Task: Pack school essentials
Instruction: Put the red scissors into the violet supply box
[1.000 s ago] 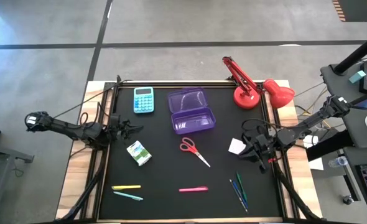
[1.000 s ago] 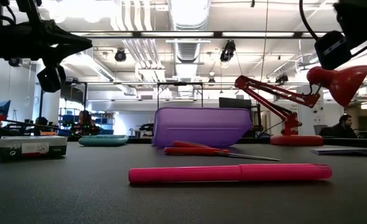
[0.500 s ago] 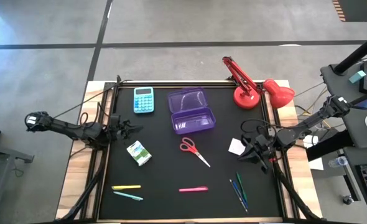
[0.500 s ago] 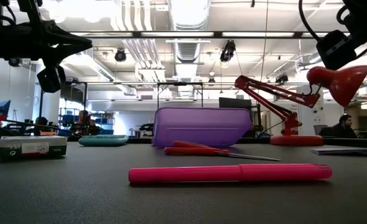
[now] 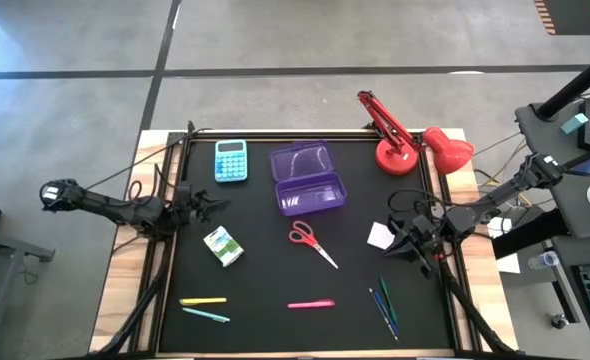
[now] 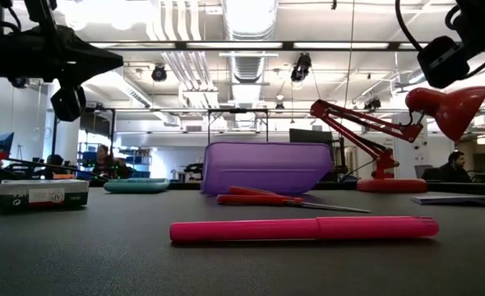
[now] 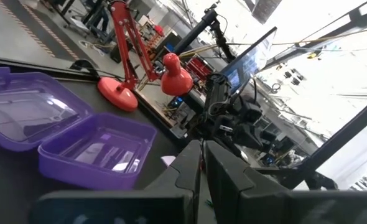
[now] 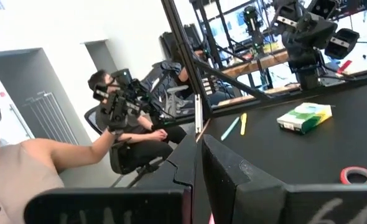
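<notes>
Scissors (image 5: 312, 243) diagonal, red handles toward purple case (image 5: 307, 179).

Right tool (image 5: 407, 243): crept a touch off the white square (image 5: 379, 236) beside it, toward the bench edge; low view shows its dark body risen slightly. Left tool (image 5: 207, 207): tiny shift in low view only.
</notes>
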You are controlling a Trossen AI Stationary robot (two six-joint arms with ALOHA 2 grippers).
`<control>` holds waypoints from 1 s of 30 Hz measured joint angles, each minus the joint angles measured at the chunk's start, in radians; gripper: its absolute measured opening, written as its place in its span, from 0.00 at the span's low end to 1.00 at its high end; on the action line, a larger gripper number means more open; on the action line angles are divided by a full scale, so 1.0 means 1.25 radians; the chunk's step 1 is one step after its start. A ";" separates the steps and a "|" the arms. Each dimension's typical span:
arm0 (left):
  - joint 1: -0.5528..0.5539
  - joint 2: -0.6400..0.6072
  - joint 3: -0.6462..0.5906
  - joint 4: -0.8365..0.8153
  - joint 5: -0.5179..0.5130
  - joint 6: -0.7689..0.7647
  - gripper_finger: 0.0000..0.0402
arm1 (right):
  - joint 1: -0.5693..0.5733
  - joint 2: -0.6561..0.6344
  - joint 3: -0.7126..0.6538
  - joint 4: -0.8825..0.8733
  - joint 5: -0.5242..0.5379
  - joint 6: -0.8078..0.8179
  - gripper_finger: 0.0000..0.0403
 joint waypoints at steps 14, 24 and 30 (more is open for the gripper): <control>0.000 0.071 0.000 0.018 0.029 -0.002 0.02 | 0.000 0.006 0.026 -0.110 0.132 -0.010 0.04; 0.000 0.179 0.000 0.116 0.036 -0.003 0.02 | 0.000 0.088 0.254 -0.538 0.313 0.006 0.13; 0.000 0.232 0.000 0.198 0.059 0.010 0.02 | 0.000 0.214 0.383 -0.671 0.367 0.037 0.12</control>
